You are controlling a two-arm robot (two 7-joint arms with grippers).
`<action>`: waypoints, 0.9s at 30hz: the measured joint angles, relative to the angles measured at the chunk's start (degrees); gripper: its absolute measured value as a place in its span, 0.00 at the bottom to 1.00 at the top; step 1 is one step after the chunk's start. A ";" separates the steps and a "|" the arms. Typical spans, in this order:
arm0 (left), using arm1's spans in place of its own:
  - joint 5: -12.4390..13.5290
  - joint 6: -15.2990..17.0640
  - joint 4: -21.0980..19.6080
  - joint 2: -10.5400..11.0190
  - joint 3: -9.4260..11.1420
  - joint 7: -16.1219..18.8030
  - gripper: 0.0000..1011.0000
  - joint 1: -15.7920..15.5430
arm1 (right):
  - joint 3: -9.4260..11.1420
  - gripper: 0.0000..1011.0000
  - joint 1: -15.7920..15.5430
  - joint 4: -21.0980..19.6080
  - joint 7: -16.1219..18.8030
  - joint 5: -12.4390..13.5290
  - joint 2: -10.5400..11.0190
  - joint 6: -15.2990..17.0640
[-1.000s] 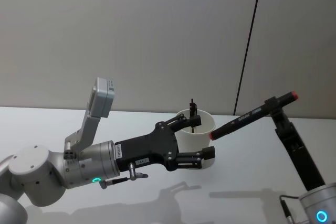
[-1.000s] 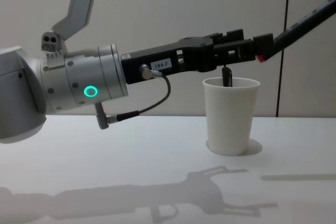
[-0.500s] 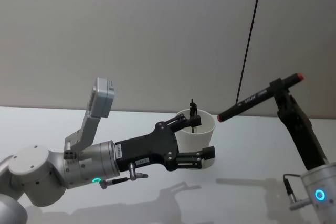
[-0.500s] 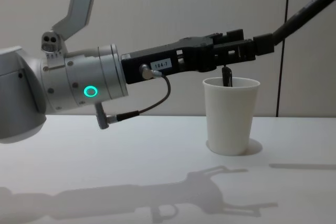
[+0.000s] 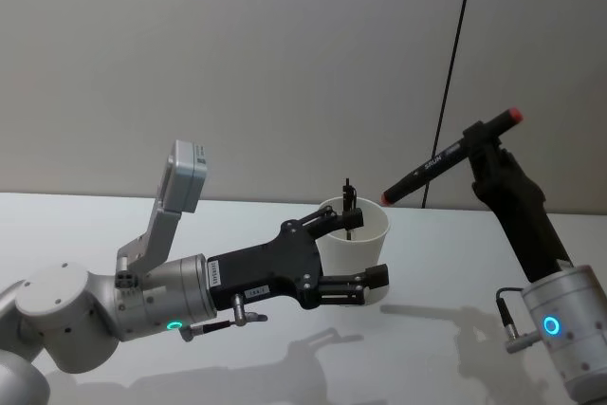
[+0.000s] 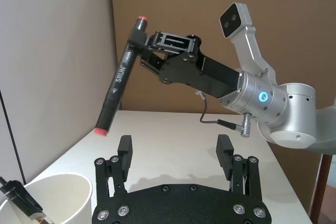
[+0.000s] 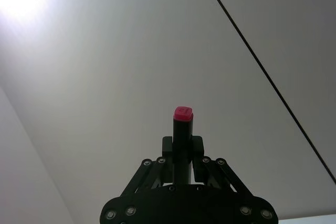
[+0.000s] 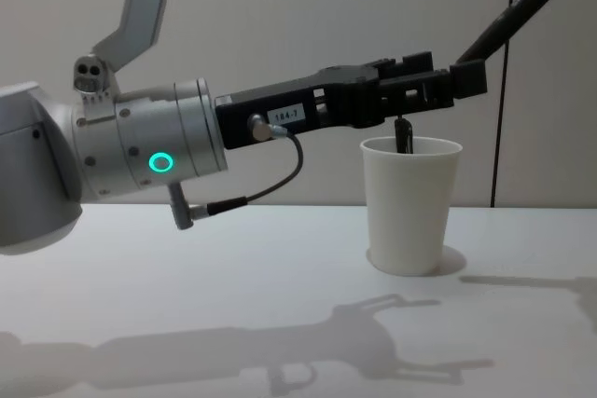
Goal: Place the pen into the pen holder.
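**Black marker held in air over cup, left end effector spread open beside cup**

Black pen with red ends is up in the air, tilted, lower red tip pointing down toward the pen holder and a bit above and to the right of its rim. Upper red end sticks out past the right end effector, which is clamped on the barrel near that top end; the right wrist view shows the red cap poking up between the closed-in fingers. White print on the barrel reads in the left wrist view.

Pen holder is a white paper cup standing upright on the white surface, toward its far edge, roughly mid-width. A thin dark pen-like item already stands inside it, top poking above the rim; also seen in the chest view.

Left end effector reaches in from the left above the cup's rim, fingers spread wide, the cup outside them, off to one side. In the chest view it sits above the rim. Left wrist view shows both fingers apart, cup rim at the corner.
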 joint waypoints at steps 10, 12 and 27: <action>0.00 0.00 0.00 0.00 0.00 0.00 0.99 0.00 | -1.91 0.20 2.45 2.15 -1.77 -6.40 0.72 -0.57; 0.00 0.00 0.00 0.00 0.00 0.00 0.99 0.00 | -2.17 0.20 2.77 2.43 -2.16 -7.48 0.79 -0.60; 0.00 0.00 0.00 0.00 0.00 0.00 0.99 0.00 | -4.81 0.20 6.80 7.14 -4.43 -14.88 -0.14 -0.63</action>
